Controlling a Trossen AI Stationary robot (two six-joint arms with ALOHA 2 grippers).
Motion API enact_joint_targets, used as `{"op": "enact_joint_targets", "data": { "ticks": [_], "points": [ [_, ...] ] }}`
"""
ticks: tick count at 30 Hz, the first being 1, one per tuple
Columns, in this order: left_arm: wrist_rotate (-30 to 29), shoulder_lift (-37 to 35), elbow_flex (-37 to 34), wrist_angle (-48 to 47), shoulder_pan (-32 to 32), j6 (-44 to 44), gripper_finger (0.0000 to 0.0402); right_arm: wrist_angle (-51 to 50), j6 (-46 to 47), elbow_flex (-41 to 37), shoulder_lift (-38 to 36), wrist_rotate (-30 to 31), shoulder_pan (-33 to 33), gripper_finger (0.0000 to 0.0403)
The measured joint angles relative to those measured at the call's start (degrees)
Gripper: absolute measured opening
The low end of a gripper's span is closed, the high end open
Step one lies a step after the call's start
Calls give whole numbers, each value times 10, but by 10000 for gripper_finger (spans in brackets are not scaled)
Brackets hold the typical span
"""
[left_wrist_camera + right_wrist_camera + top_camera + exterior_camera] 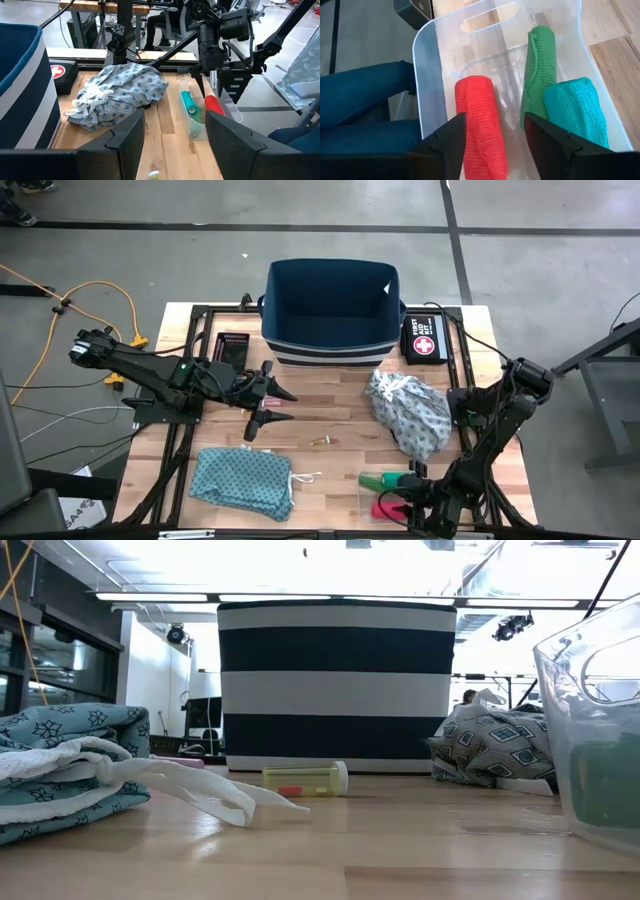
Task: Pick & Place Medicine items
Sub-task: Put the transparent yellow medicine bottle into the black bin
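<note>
A clear plastic tray (427, 60) near the table's front right holds a red-pink tube (480, 125), a green tube (537, 65) and a teal-green tube (575, 112). My right gripper (492, 145) is open just above the tray, its fingers on either side of the red-pink tube's near end, touching nothing I can see. It also shows in the high view (405, 495). A tiny orange vial (305, 778) lies on its side on the table's middle (322, 441). My left gripper (272, 405) is open and empty, behind and left of the vial.
A blue-and-white striped bin (330, 315) stands at the back middle, with a black first aid pouch (425, 340) to its right. A grey patterned cloth (410, 412) lies right of centre and a teal cloth (245, 480) at the front left. Bare wood surrounds the vial.
</note>
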Motion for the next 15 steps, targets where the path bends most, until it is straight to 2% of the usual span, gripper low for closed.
{"op": "enact_joint_targets", "data": {
  "ticks": [8,15],
  "points": [
    [0,0,0,0,0,0,199,0,1,0,0,5,0,184],
    [0,0,0,0,0,0,199,-36,-3,-1,-28,28,-32,184]
  ]
}}
